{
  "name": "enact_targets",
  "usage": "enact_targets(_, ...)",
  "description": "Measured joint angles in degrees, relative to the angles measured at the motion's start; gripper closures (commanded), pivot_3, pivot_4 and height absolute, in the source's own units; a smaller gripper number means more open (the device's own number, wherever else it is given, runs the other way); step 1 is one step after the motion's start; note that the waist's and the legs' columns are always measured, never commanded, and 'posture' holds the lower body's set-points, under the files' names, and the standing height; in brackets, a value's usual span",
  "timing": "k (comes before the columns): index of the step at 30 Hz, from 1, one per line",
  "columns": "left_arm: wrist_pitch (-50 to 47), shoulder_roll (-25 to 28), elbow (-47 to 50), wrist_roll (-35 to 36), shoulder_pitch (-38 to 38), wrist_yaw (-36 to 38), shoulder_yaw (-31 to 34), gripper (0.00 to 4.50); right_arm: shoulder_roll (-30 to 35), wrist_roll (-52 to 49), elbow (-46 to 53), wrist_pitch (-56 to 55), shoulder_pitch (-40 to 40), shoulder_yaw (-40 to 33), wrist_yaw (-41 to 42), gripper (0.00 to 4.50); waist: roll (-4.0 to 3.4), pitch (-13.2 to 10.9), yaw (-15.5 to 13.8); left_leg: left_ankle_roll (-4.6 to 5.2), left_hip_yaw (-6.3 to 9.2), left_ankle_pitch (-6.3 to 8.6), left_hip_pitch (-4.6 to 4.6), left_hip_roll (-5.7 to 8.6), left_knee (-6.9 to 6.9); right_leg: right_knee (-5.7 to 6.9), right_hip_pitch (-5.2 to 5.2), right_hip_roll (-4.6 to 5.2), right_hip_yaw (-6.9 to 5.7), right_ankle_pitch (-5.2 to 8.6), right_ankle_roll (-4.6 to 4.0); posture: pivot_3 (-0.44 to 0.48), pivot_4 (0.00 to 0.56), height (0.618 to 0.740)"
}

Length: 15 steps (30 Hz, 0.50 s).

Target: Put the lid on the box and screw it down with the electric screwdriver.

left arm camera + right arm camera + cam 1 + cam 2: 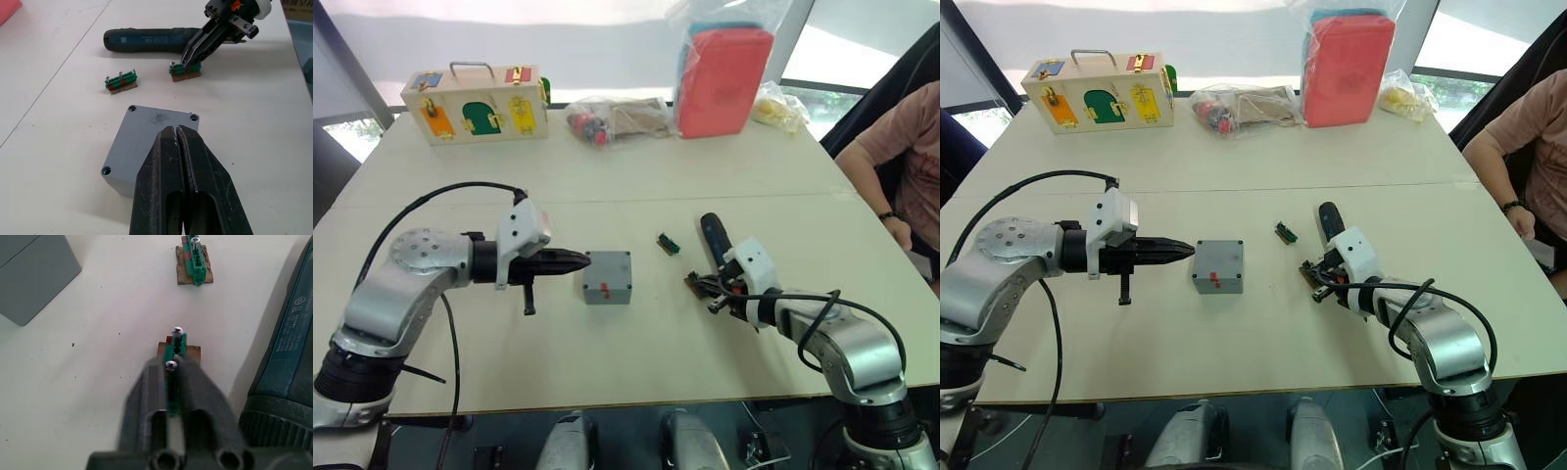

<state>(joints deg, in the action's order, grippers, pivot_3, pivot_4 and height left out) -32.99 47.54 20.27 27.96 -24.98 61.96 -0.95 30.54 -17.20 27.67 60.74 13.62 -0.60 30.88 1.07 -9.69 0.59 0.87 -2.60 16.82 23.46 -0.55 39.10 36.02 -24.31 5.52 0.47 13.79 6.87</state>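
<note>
Here, the left gripper point(579, 260) lies level over the worktop point(636, 181), its two black fingers point(166, 171) pressed together with nothing between them, tips in the air above the left edge of the box point(607, 277). The box stands near the middle of the worktop, somewhat toward the near edge, with the lid point(146, 142) already seated on top; screw holes show at the lid's corners, and a small red mark sits on the box's near wall.

The right gripper point(713, 294) is down at the worktop to the right of the box, fingers point(195, 396) closing on one of the silver screws standing in a small green terminal block point(174, 348) with a brown backing. A second green terminal block point(668, 244) lies apart from it, toward the worktop's centre.

The electric screwdriver point(714, 240) lies flat just beside the right gripper, on its far side, dark blue-black body, not held.

Along the far edge: a wooden box with coloured doors point(476, 103) at the left, a clear bag of parts point(617, 117) in the middle, a red case in plastic wrap point(724, 76) standing upright, a bag with yellow contents point(779, 108) toward the far right corner.

A person's arm point(891, 157) rests by the right edge.
</note>
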Motion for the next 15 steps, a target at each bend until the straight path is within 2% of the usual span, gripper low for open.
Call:
enact_targets(7,0.0,0.0,0.0,0.0,-0.1,-0.2,0.0,4.5,0.5,-0.5,0.0,-0.5,0.0,-0.5,-0.2,4.48,0.0,0.0,0.0,0.0,0.0,0.0,0.0,0.0,0.0,0.0,0.0,0.0,0.0,0.0,0.0,0.0,0.15,0.73)
enact_targets(15,0.1,-0.2,0.0,0.0,-0.1,-0.2,0.0,4.5,0.9,-5.2,0.5,0.7,3.1,-4.6,0.6,4.48,0.0,0.0,0.0,0.0,0.0,0.0,0.0,0.0,0.0,0.0,0.0,0.0,0.0,0.0,0.0,0.0,0.15,0.73)
